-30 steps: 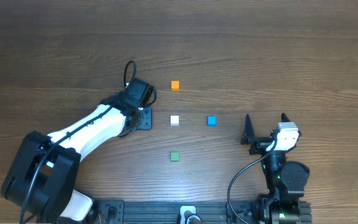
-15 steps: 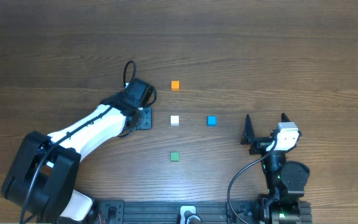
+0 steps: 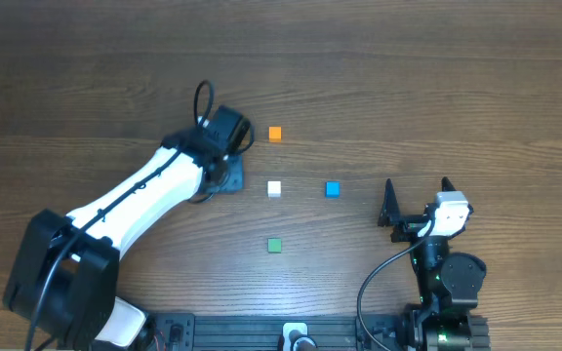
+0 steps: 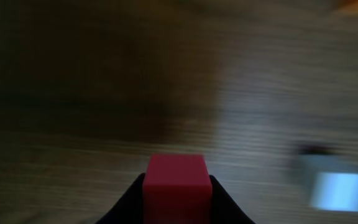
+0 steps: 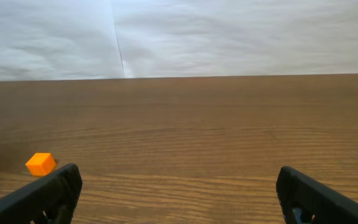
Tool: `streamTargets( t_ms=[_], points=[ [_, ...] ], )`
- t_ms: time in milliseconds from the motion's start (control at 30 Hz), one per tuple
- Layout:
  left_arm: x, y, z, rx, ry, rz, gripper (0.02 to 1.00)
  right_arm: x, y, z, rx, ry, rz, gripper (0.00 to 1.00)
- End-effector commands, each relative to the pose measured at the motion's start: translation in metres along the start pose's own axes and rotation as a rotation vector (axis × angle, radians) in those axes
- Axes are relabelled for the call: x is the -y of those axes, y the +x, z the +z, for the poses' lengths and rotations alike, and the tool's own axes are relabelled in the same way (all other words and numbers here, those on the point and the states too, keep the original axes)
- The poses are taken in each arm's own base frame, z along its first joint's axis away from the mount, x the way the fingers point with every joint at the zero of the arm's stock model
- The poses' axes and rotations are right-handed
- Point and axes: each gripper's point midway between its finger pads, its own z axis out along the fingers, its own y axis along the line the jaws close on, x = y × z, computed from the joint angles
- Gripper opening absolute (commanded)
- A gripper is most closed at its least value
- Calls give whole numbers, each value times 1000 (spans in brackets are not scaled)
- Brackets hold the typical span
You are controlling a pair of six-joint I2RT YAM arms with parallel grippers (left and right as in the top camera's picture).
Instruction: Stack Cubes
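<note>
The left gripper (image 4: 177, 200) was clamped on the red cube (image 4: 177, 177), with one finger against each side face and the cube's upper face and front edge exposed. The cube was held clear of the table (image 3: 408, 78). In the top view this gripper stood just left of the white cube (image 3: 274, 188). The orange cube (image 3: 275, 134) lay above the white cube, the blue cube (image 3: 333, 188) to its right and the green cube (image 3: 274, 246) below it, all four well apart from one another. The left wrist view showed a pale blurred block (image 4: 344, 190) off to one side, probably the white cube; this could not be confirmed. The step in hand appeared to be carrying the red cube to a base cube. To do this well, the operator should have kept the grip firm and held the cube high enough to clear the base. The cube should have been centred over the base with edges parallel, then lowered until the faces met. The fingers should have been released only after contact, and the gripper withdrawn straight upward. The right gripper (image 3: 416, 202) rested near its base with fingers spread apart, holding nothing.
</note>
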Motion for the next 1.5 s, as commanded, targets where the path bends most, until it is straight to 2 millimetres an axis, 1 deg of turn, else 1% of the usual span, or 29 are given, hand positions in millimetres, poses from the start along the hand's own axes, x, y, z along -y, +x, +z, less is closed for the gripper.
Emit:
streamTargets(
  t_ms=[33,133,200,267,433,567,667,700,767,1033,1500],
  points=[
    [40,-27,-38,83,66,-55,42,1,2,0,1,3,-5,991],
    [67,-27,-50,101,102,-15,42,1,2,0,1,3,-5,993],
    [83,-22,-51,99,116,-2,42,1,2,0,1,3,-5,991],
    [93,-14,-45,80,113,-8,40,1,2,0,1,3,-5,993],
    [104,5,-24,28,79,-11,40,1,2,0,1,3,-5,991],
    [107,14,-12,1,58,-28,40,1,2,0,1,3,-5,993],
    [108,15,-11,-3,54,-28,40,1,2,0,1,3,-5,991],
    [107,16,-11,-4,53,-28,53,1,2,0,1,3,-5,991],
    [106,17,-8,-13,43,-36,42,1,2,0,1,3,-5,993],
    [101,25,3,-49,7,-30,40,1,2,0,1,3,-5,993],
    [99,30,7,-63,-14,-22,40,1,2,0,1,3,-5,991]
  ],
)
